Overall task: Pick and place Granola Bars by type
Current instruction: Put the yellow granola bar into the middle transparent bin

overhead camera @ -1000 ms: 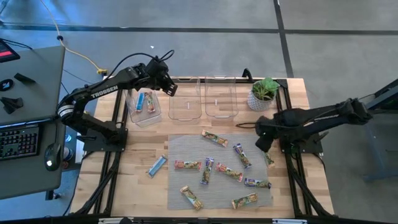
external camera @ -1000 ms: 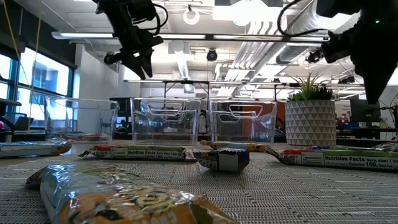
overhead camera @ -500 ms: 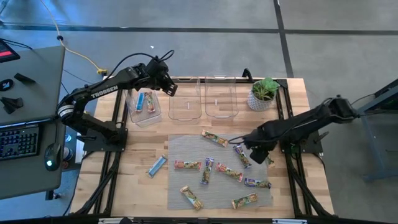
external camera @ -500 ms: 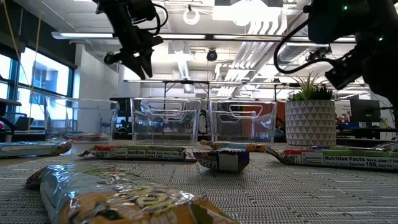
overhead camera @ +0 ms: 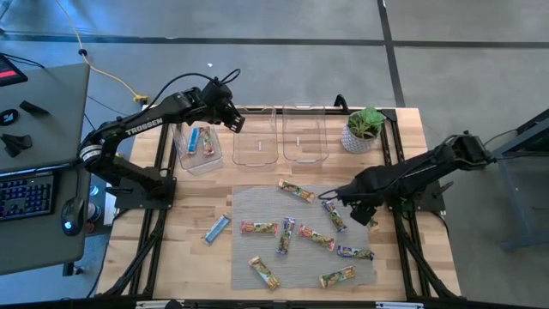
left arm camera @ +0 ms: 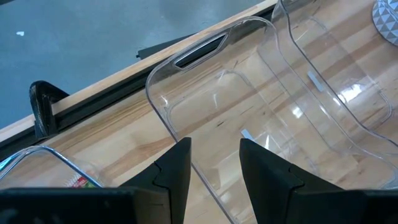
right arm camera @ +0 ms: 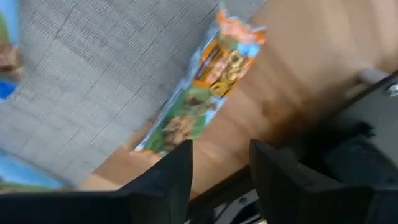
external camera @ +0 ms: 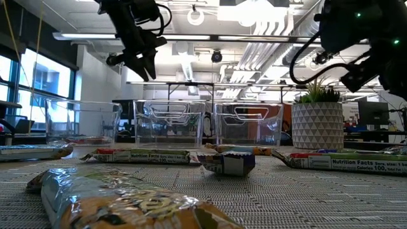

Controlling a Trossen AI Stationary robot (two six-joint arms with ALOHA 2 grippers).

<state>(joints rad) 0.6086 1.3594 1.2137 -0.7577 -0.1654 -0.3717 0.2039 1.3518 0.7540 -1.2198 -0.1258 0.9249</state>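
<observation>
"Nutrition Facts" and "Calories 100" show on two granola bar wrappers (external camera: 149,155) (external camera: 356,161); "TROSSEN" marks the left arm (overhead camera: 141,124).

A grey concrete floor (overhead camera: 283,69) surrounds the wooden table (overhead camera: 193,206); a desk with a keyboard (overhead camera: 26,196) stands alongside. Ceiling ducts (external camera: 267,44), strip lights (external camera: 82,36) and tall windows (external camera: 51,83) fill the room behind.

Granola Bars (overhead camera: 303,233) lie scattered flat on the mat; two sit in a bin
</observation>
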